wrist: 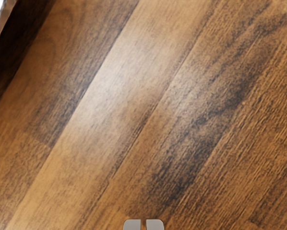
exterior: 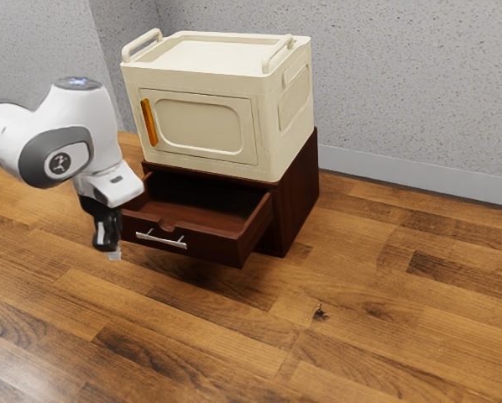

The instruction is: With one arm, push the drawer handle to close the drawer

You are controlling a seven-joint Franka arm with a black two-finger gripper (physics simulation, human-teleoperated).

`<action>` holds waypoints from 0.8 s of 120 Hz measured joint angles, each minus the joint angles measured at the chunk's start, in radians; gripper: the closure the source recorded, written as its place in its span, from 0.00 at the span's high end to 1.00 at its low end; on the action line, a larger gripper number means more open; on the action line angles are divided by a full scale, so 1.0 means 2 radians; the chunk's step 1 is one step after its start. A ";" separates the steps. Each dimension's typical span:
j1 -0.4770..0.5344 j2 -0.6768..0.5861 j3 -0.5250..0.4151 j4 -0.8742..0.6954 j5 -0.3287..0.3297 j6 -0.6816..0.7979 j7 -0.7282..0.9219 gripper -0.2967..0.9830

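So the drawer [exterior: 202, 247] is hanging out of the brown cabinet [exterior: 298, 197], silver handle [exterior: 161, 240] on its front. The tool [exterior: 114, 254] points down near the handle's end at the exterior view's left, not touching it afaict. It looks pressed together with nothing pinched, which makes sense imo: one blunt poker for shoving. Cream box [exterior: 201, 52] sits up top, so it shouldn't block the push. Round logo [exterior: 60, 164] on the arm [exterior: 96, 126], no readable wording tho
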 joint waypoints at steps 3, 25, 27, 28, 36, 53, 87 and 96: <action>-0.005 0.000 0.000 0.000 0.002 0.002 0.004 0.16; -0.033 0.004 -0.001 0.000 0.010 0.021 0.029 0.15; -0.035 0.004 -0.001 0.000 0.010 0.022 0.031 0.15; -0.035 0.004 -0.001 0.000 0.010 0.023 0.032 0.15; -0.041 0.007 -0.001 0.000 0.011 0.028 0.039 0.15; -0.046 0.030 0.003 0.000 0.016 0.054 0.052 0.15; -0.039 0.067 0.008 0.004 0.046 0.127 0.070 0.15; -0.034 0.074 0.008 0.006 0.049 0.140 0.074 0.15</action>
